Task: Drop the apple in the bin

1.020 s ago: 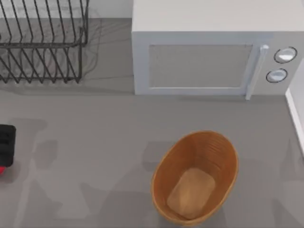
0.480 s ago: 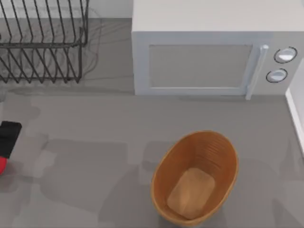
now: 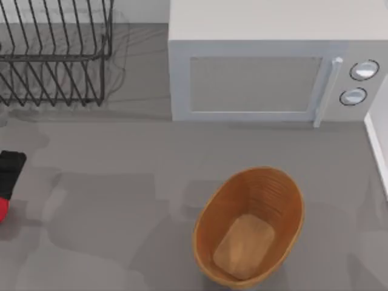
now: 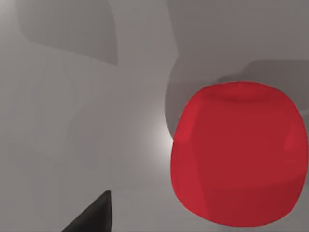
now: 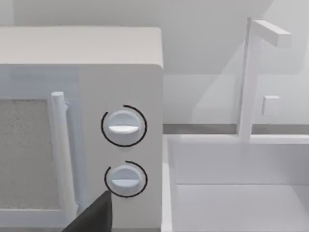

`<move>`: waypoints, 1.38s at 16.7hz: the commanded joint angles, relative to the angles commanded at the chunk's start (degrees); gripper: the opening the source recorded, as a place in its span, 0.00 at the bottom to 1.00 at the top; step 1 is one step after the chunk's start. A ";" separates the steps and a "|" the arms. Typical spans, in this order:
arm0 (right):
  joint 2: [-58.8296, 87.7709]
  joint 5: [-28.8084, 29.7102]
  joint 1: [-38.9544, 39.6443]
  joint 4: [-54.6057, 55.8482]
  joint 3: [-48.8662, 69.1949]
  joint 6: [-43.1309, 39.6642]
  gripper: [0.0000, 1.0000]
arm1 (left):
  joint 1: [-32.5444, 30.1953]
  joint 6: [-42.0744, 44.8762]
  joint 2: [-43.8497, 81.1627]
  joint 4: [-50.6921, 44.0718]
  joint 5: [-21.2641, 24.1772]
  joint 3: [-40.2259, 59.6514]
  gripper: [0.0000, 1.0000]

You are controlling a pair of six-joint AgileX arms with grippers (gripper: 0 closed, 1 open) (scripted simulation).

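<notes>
Counter (image 3: 121,151): grey, carrying everything.
Microwave (image 3: 267,73): at the back, right of the dish rack (image 3: 54,54).
Bin (image 3: 248,225): front centre-right, empty.
Left end effector (image 3: 9,173): at the counter's far left edge, over the apple; finger spread cannot be told.
Apple (image 4: 239,152): on the counter, well apart from the bin.
Advice: centre the fingers astride the apple's widest part before closing.
Right arm: parked, facing the microwave dials.

Red apple (image 4: 239,154) at table's far left; empty bin (image 3: 285,189) front-right
</notes>
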 joint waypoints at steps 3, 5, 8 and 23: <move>0.00 0.00 0.00 0.00 0.00 0.00 1.00 | 0.19 -0.01 1.23 2.31 -0.02 -1.43 1.00; 0.00 0.00 0.00 0.00 0.00 0.00 1.00 | 0.34 0.11 3.23 6.72 -0.02 -3.56 1.00; 0.00 0.00 0.00 0.00 0.00 0.00 1.00 | 0.53 0.37 6.48 13.90 0.00 -7.09 1.00; 0.00 0.00 0.00 0.00 0.00 0.00 1.00 | 0.63 0.50 7.88 16.24 0.00 -8.52 0.32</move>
